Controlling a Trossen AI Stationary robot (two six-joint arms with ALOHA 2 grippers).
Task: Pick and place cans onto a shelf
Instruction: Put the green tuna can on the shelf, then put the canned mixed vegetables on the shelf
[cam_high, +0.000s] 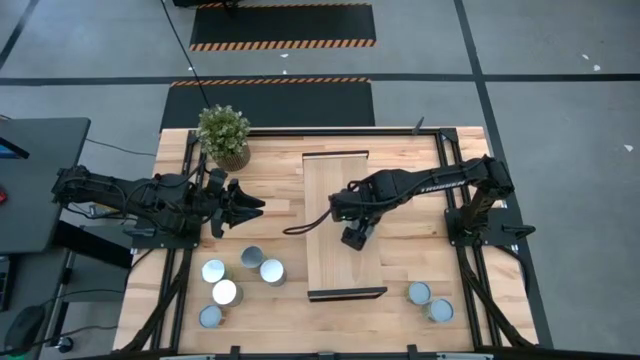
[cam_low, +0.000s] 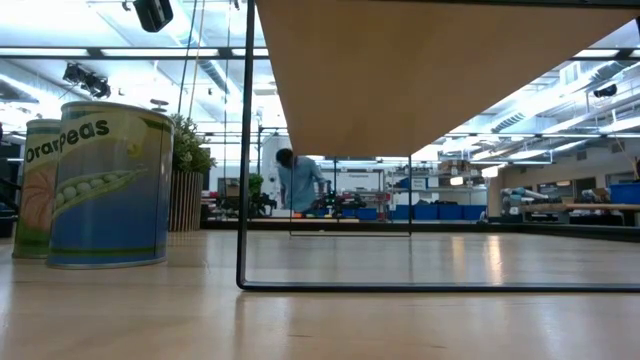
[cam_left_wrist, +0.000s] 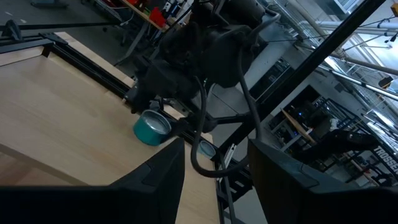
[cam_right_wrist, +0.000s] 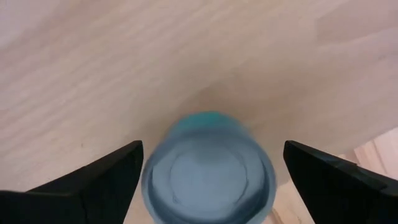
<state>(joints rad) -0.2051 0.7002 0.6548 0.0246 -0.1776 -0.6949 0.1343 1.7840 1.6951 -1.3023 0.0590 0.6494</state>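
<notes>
The shelf (cam_high: 330, 200), a light-wood plank on a dark frame, stands mid-table. On it, near its right edge, a can with teal sides (cam_right_wrist: 208, 180) stands upright on its base. My right gripper (cam_right_wrist: 213, 149) points down over this can, open, one finger on either side of it with a narrow gap at each. The high view hides the can beneath my right gripper (cam_high: 358, 236); the left wrist view shows the can (cam_left_wrist: 151, 128) on the plank. My left gripper (cam_high: 252, 205) hovers level left of the shelf, open and empty. Several more cans (cam_high: 226, 292) stand on the table's near left, two (cam_high: 428, 301) on its near right.
A potted plant (cam_high: 223, 135) stands at the table's far left corner. Black rails (cam_high: 465, 240) run along both table sides. The low view shows two cans (cam_low: 110, 185) at the left, the shelf's thin black frame (cam_low: 243, 150) and a person (cam_low: 298, 180) far behind.
</notes>
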